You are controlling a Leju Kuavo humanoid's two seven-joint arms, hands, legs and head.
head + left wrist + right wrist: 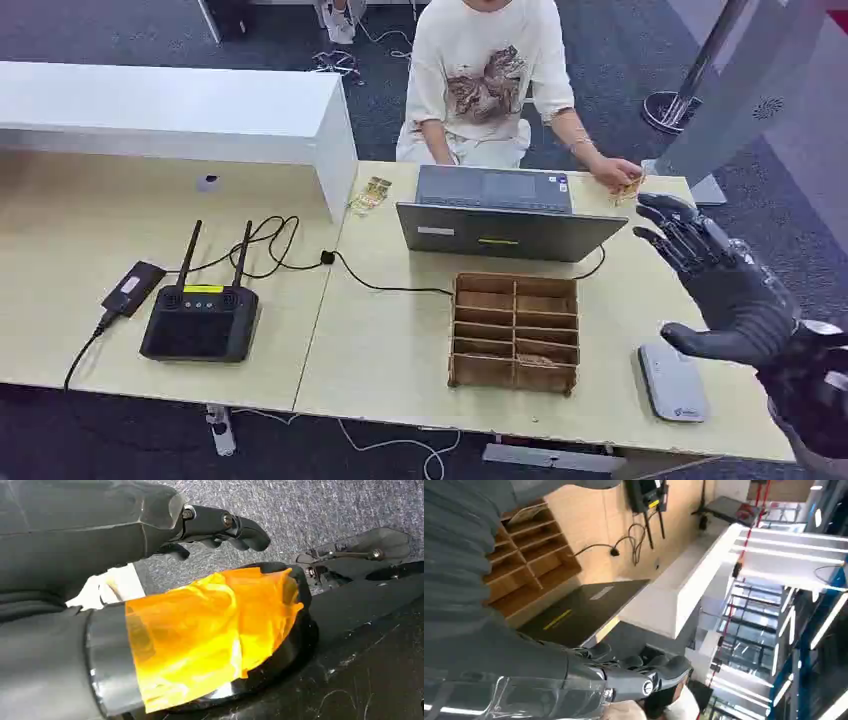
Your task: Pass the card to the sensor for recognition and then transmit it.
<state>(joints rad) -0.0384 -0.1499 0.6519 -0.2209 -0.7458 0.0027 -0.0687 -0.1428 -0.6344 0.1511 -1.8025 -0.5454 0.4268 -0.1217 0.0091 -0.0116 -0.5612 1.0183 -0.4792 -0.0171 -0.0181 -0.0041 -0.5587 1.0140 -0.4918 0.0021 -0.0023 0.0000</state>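
A small yellowish card is held in a person's hand at the table's far right edge, beside the laptop. My right hand is raised over the right end of the table with fingers spread and nothing in it; its fingertips reach to just short of the card. In the right wrist view the fingers stretch out past the laptop lid. A flat grey sensor pad lies on the table under my right hand. My left hand hangs over the carpet, empty, its thumb wrapped in orange tape.
A grey laptop stands in front of the seated person. A wooden divided box sits at the table's middle. At the left lie a black controller with two antennas, cables and a small black device. A white shelf stands behind.
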